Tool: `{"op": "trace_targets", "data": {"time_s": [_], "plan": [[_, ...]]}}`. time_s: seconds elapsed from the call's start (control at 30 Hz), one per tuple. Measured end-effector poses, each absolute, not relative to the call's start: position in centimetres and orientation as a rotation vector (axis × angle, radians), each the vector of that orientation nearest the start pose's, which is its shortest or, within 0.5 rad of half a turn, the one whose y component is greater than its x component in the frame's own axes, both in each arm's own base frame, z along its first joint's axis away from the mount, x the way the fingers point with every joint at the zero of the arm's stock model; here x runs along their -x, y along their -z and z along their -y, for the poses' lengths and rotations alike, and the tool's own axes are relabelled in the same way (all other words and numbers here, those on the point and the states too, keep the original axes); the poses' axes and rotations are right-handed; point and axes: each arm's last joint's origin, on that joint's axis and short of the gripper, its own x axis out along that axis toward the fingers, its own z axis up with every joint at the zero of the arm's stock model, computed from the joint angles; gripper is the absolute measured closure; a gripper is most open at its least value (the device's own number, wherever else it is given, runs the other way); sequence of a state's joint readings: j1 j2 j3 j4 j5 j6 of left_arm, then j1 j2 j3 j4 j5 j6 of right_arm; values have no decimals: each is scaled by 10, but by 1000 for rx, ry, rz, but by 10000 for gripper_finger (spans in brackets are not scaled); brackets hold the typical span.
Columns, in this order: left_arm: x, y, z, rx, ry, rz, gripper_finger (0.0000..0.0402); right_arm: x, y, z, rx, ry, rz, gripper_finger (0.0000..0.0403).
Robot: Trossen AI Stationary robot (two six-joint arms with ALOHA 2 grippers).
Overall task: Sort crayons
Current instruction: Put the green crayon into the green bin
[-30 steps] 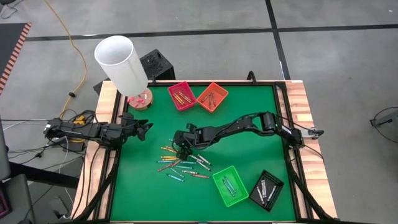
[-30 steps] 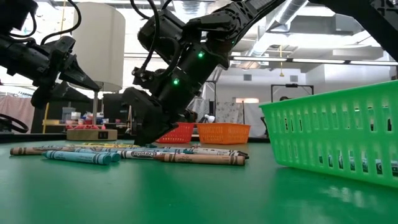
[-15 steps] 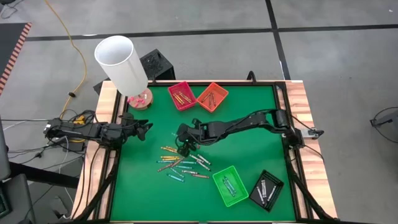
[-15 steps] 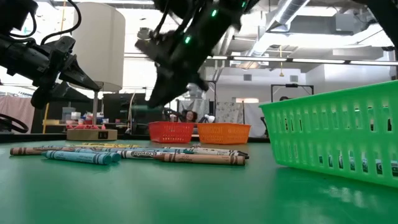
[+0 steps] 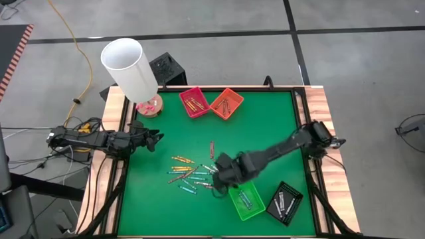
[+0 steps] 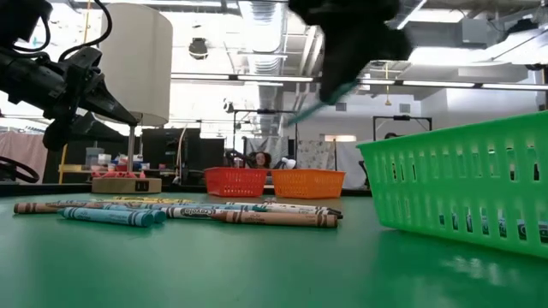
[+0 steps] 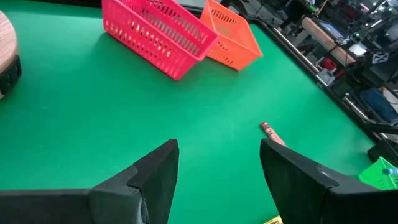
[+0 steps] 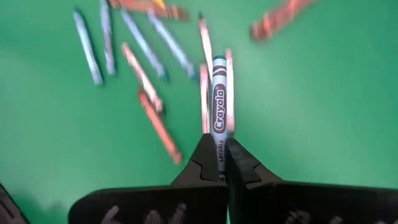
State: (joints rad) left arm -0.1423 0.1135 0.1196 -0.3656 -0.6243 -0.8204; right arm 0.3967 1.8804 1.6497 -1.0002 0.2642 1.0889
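- Right gripper (image 8: 219, 163): I read its fingers as closed tight on one teal crayon (image 8: 218, 112), which sticks straight out past the fingertips with the label legible.
- Position change: a second ago I had this gripper down among the loose crayons (image 5: 189, 174) at mid-table; it has since lifted and travelled toward the green basket (image 5: 247, 202), and in the high view it sits just beside that basket's near corner.
- Low view: the right gripper (image 6: 347, 60) is raised well above the mat, with the held crayon (image 6: 321, 98) angled down and to one side.
- Loose crayons: I see the pile in the same spot as before. One red-brown crayon (image 5: 212, 149) lies apart from the pile, toward the red basket (image 5: 194, 101) and orange basket (image 5: 226, 103).
- Left gripper (image 5: 154, 139): I see it parked at the table's left edge, fingers spread and holding nothing, position unchanged.
- Black basket (image 5: 285, 202): beside the green one, with pale crayons inside.
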Motion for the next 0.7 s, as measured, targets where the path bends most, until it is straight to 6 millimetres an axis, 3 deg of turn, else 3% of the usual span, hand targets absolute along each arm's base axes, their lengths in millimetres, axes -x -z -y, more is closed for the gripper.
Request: {"op": "trace_targets", "data": {"time_s": [0.4,0.57,0.7], "plan": [[-89,-163,-5,658,-592,-116,186,-296,-261,-217,-768,744,-1122,401],[-89,-163,-5,653,-609,-107,186,-279,-260,-235,-813,774,-1114,401],[-89,-163,-5,650,-621,-101,186,-277,-255,-238,-829,797,-1060,401]]}}
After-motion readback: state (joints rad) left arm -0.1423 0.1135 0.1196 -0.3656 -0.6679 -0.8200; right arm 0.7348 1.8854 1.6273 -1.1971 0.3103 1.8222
